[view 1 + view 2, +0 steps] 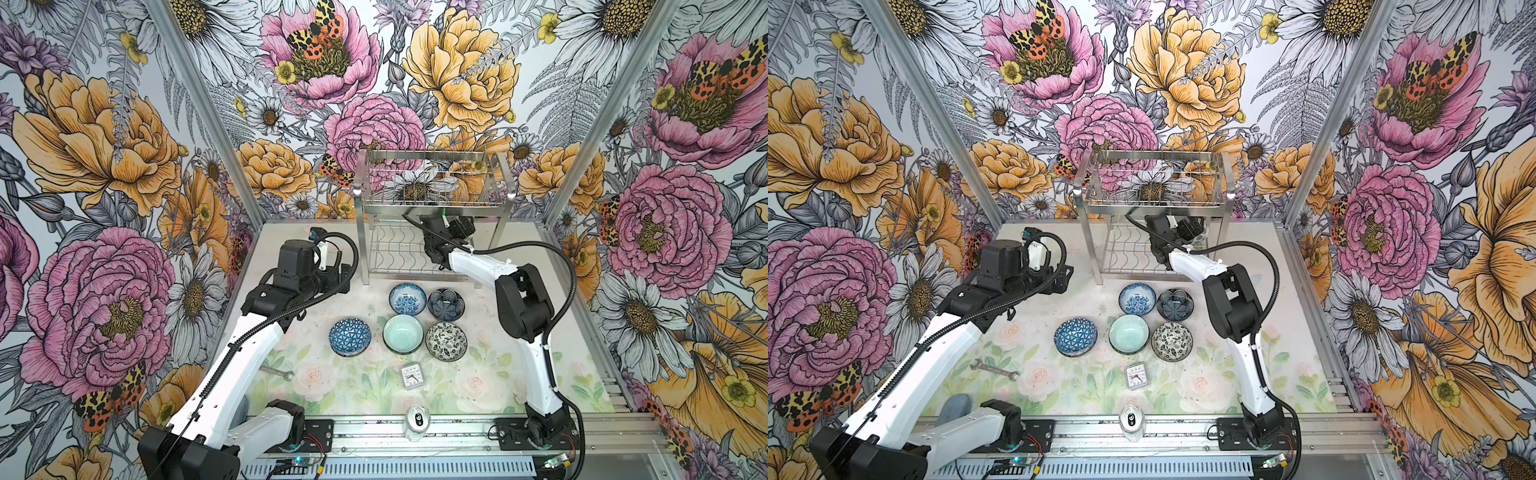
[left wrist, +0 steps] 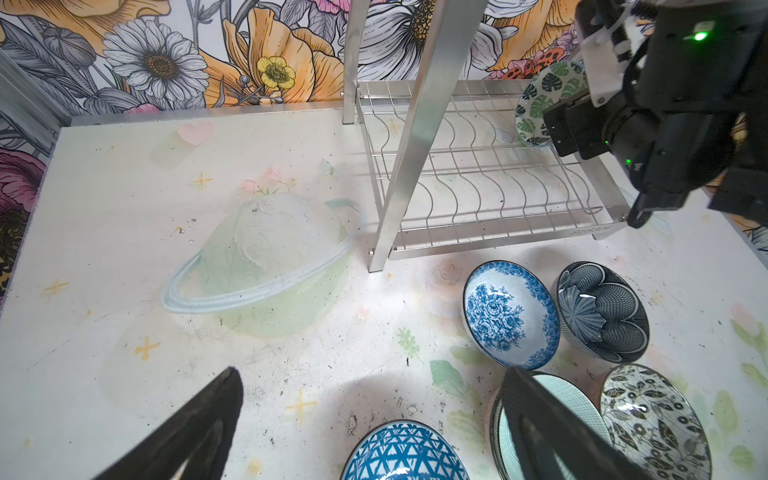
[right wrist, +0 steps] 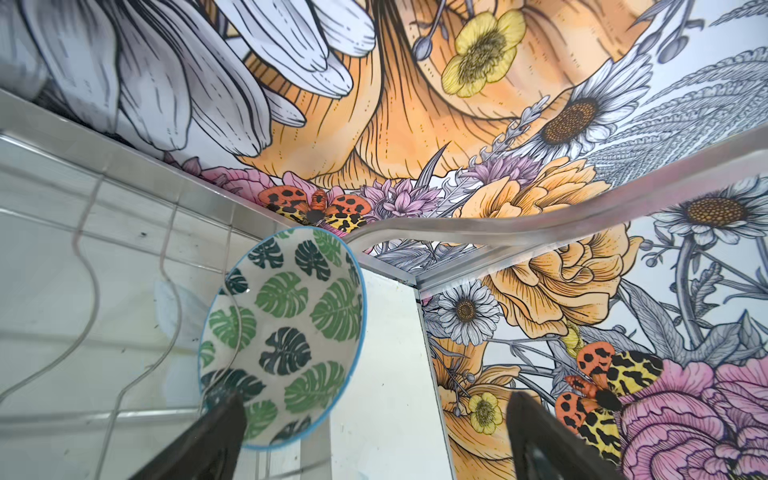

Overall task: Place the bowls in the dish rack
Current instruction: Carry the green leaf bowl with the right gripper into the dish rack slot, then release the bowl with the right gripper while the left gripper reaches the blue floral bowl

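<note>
**Top views.** The dish rack (image 1: 432, 206) stands at the far edge of the desk (image 1: 370, 299), right of its middle. In front of it, near the desk's middle, five upright pieces sit in two rows. The blue floral bowl (image 1: 407, 299) and the navy petal bowl (image 1: 446, 304) are nearer the rack. The blue triangle bowl (image 1: 350, 336), the pale teal bowl (image 1: 403, 333) and the black-white leaf bowl (image 1: 446, 340) are nearer the desk's near edge. The right arm (image 1: 473, 266) reaches into the right end of the rack's lower tier. The left arm (image 1: 257, 332) hangs over the desk's left side, apart from the bowls.

**Left wrist view.** You see the left gripper (image 2: 372, 374) spread wide with nothing between its fingers (image 2: 199, 424), above bare desk beside the blue triangle bowl. The green-leaf bowl (image 2: 548, 104) stands on edge at the right end of the lower tier, partly hidden by the right arm.

**Right wrist view.** You see the right gripper (image 3: 374, 415) spread wide. The green-leaf bowl leans on its rim among the wavy wires, toward the tier's back corner. One finger crosses the bowl's rim in the picture; whether it touches, you cannot tell.
</note>
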